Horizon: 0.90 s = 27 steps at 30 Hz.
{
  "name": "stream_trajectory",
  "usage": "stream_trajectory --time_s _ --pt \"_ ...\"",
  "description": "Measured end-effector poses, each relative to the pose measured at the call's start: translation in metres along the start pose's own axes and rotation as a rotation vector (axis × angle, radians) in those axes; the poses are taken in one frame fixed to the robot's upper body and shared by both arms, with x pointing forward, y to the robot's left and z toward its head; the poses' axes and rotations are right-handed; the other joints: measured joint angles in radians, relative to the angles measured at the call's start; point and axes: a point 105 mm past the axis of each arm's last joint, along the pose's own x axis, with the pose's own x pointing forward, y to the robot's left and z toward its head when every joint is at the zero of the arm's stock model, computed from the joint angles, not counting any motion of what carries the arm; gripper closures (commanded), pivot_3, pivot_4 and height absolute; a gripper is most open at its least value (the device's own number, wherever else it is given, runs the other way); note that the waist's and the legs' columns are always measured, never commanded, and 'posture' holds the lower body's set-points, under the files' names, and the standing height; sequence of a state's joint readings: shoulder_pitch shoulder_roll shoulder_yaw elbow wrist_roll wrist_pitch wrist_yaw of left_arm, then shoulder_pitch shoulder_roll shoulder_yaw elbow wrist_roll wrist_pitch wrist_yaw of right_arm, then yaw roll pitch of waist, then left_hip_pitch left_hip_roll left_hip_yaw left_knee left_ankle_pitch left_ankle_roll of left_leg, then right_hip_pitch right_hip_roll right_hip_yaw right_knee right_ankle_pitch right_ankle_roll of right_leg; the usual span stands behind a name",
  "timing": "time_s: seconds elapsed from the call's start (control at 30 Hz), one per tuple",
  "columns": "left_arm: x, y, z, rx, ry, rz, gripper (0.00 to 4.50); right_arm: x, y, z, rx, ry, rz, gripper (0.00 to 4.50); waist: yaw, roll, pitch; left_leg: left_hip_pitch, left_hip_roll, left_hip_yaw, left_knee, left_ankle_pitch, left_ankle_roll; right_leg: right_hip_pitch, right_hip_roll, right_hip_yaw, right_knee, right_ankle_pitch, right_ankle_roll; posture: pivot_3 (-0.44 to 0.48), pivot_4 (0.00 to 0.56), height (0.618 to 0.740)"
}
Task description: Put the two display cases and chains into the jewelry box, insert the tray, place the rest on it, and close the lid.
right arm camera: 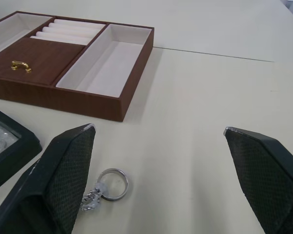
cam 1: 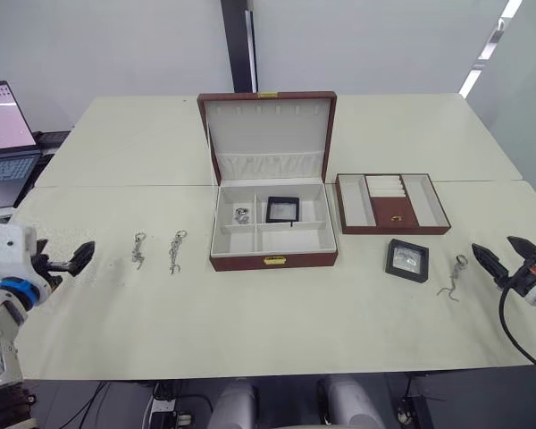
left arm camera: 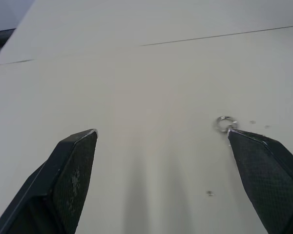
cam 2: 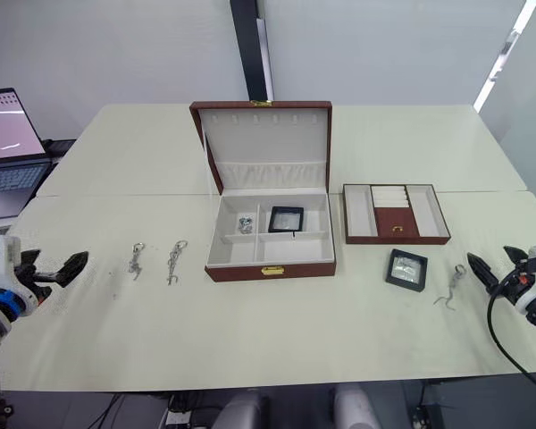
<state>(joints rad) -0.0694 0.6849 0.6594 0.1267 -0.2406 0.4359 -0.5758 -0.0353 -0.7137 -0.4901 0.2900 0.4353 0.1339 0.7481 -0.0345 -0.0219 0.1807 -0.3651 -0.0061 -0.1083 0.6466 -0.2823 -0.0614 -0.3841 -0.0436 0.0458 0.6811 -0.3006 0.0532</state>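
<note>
though lidded open, box [cam 1: 273, 234] long-axis crosswise

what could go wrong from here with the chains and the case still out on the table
1. The chain by the right claw is thin and lies flat, so the fingers may slip off it or push it toward the table edge.
2. The display case lies close beside that chain and could get nudged.
3. The two chains near the left claw lie side by side; grabbing one might drag the other.

You get bright, even overhead light; soft shadows under each pincer; the left wrist view looks slightly blurred.
</note>
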Motion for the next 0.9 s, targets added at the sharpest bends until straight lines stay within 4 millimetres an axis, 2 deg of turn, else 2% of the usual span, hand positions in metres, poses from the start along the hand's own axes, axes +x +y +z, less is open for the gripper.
stream_trajectory --time_s 0.17,0.33,0.53,0.9 --pt "-0.004 0.022 -0.021 0.005 -0.010 0.178 0.08 0.000 -0.002 -0.008 0.002 -0.001 -0.039 0.00 0.001 0.000 -0.001 0.000 -0.001 0.001 0.000 0.000 0.000 0.000 -0.001 0.000 0.000 0.000 0.000 0.000 0.150 0.740" --pt "-0.007 0.030 -0.035 -0.011 -0.006 0.264 0.08 0.001 -0.003 -0.005 -0.010 -0.020 -0.042 0.00 0.001 0.000 -0.001 0.000 -0.001 0.000 0.000 0.000 0.000 0.000 -0.001 0.000 0.000 0.000 0.000 0.000 0.150 0.740" --pt "-0.010 0.033 -0.037 -0.010 -0.013 0.300 0.08 0.001 -0.003 -0.004 -0.010 -0.021 -0.042 0.00 0.002 0.000 -0.001 0.000 -0.001 0.000 0.000 0.000 0.000 0.000 -0.001 0.000 0.000 0.000 0.000 0.000 0.150 0.740" --pt "-0.007 0.026 -0.027 -0.024 -0.054 0.283 0.08 0.003 0.001 -0.002 -0.005 -0.032 -0.009 0.00 0.001 0.000 -0.001 0.000 -0.001 0.001 0.000 0.000 0.000 0.000 -0.001 0.000 0.000 0.000 0.000 0.000 0.150 0.740"
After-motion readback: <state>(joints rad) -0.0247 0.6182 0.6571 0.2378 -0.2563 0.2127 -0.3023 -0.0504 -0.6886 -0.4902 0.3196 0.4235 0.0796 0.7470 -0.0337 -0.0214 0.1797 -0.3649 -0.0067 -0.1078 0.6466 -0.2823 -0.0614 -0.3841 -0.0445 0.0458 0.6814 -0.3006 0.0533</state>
